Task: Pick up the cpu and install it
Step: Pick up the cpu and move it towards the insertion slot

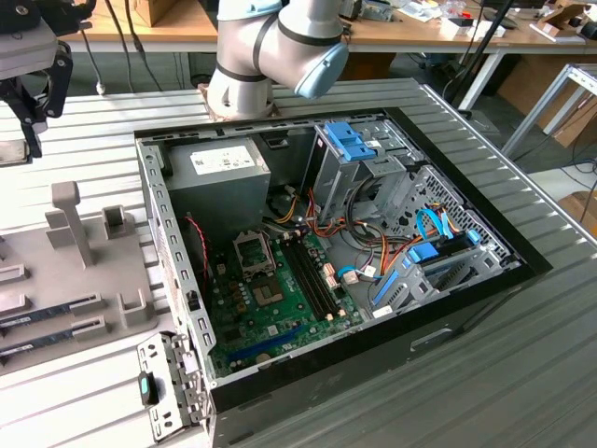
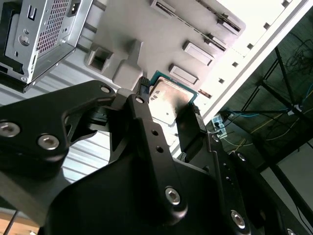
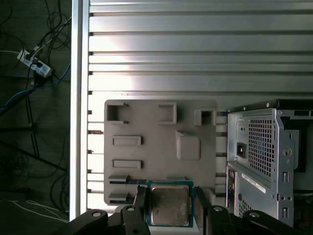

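Bright even light; glare whitens the slatted table (image 3: 146,46).

The exterior view is looking down at a slant, taking in the open computer case (image 1: 354,252) on the slatted table (image 1: 522,373), grey tray (image 1: 89,280) on the exterior view's left. The first wrist view is staring straight down from high over that tray, while the second wrist view is peering close along the jaws at a tilt. Both wrist views are sharing the tray, the case's corner and the cpu (image 3: 169,205).
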{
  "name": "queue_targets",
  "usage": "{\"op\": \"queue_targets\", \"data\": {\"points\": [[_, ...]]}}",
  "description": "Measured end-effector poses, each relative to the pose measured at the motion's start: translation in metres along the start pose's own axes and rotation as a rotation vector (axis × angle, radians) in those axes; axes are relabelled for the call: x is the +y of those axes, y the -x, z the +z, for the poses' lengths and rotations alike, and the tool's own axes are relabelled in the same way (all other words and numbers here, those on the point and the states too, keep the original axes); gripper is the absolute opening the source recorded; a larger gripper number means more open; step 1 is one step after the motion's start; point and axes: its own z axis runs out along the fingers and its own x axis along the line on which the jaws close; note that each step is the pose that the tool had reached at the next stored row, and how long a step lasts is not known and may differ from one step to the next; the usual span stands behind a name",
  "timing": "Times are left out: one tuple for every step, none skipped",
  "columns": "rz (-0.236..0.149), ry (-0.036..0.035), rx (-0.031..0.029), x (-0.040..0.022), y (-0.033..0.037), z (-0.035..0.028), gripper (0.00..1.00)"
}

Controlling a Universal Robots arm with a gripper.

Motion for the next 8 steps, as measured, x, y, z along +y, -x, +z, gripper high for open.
{"op": "queue_targets", "data": {"points": [[0.0, 0.0, 0.0, 0.0, 0.0009, 0.0, 0.47], [0.0, 0.0001, 0.0, 0.0, 0.0017, 0.0, 0.47], [0.0, 0.0, 0.0, 0.0, 0.0026, 0.0, 0.47], [0.0, 0.0, 0.0, 0.0, 0.0034, -0.0001, 0.47], [0.0, 0.0, 0.0, 0.0, 0.0041, 0.0, 0.47], [0.0, 0.0, -0.0001, 0.0, 0.0048, -0.0001, 0.47], [0.0, 0.0, 0.0, 0.0, 0.0054, -0.0001, 0.47], [0.0, 0.0, 0.0, 0.0, 0.0061, -0.0001, 0.47]]}}
